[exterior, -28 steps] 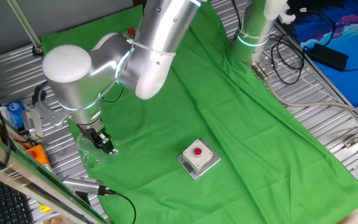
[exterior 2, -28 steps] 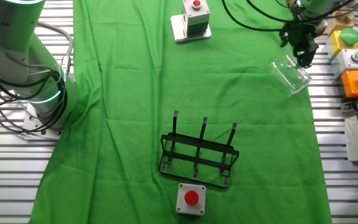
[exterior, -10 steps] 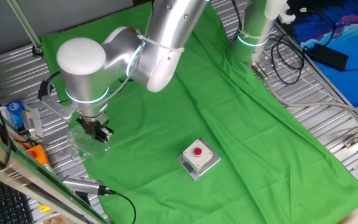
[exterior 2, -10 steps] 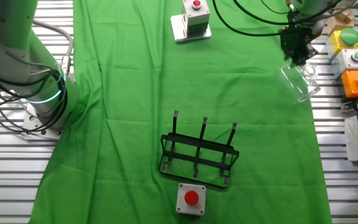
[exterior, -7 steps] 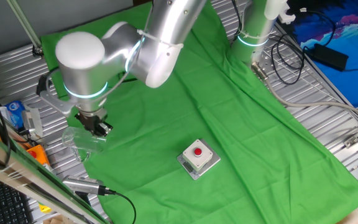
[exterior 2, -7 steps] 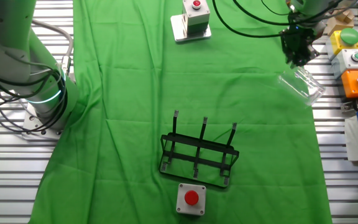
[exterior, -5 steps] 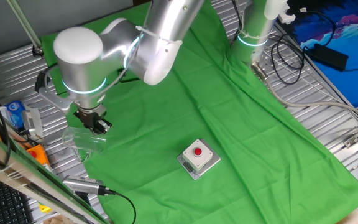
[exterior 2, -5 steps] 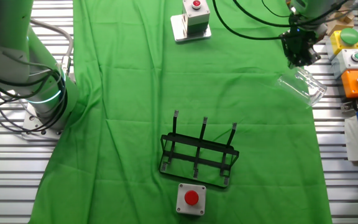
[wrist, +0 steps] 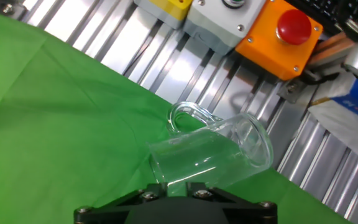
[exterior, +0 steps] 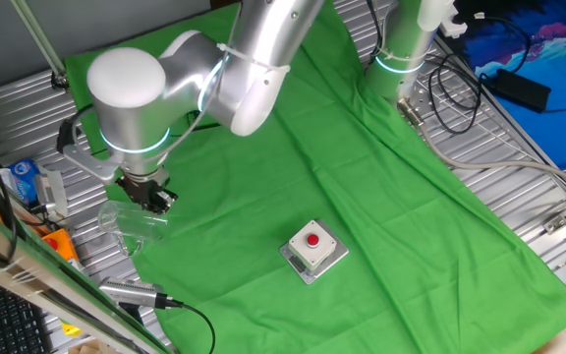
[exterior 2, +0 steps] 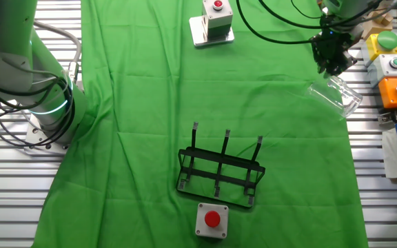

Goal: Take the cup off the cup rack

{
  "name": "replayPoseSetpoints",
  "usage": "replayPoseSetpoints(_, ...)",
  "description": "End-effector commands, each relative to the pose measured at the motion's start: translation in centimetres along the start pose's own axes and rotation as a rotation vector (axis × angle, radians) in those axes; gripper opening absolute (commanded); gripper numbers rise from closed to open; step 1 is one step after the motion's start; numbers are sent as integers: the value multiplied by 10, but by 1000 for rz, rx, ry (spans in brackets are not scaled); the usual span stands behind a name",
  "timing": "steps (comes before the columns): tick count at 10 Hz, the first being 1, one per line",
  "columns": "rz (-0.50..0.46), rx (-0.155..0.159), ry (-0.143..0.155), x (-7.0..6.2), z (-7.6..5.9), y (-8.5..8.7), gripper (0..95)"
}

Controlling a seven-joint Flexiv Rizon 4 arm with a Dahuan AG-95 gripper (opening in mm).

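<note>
Cup [exterior 2: 333,96] now lies tipped on its side, well apart from the cup rack [exterior 2: 220,170]; the hand [exterior 2: 331,60] is just above it, nearly closed and empty.

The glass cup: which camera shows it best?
The hand view: the cup is near the middle of the frame, lying on its side, handle up. The other fixed view shows it small at the cloth's edge; one fixed view shows only a faint outline.

Glossy clear cup [wrist: 219,155] lies on matt green cloth [wrist: 55,124] beside ribbed metal table [wrist: 185,68].
</note>
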State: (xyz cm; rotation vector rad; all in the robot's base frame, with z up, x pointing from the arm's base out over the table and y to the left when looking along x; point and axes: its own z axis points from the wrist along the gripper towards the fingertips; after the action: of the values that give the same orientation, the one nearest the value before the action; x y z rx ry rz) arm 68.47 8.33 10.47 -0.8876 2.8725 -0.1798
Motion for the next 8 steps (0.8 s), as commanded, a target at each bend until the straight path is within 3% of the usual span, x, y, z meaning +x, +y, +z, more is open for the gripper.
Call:
replayPoseSetpoints(1,-14,11,1,-1,1,2,570)
replayPoseSetpoints(5,-60,41,2,1,5,3,570)
replayPoseSetpoints(8,-92,67,6,1,16,8,570)
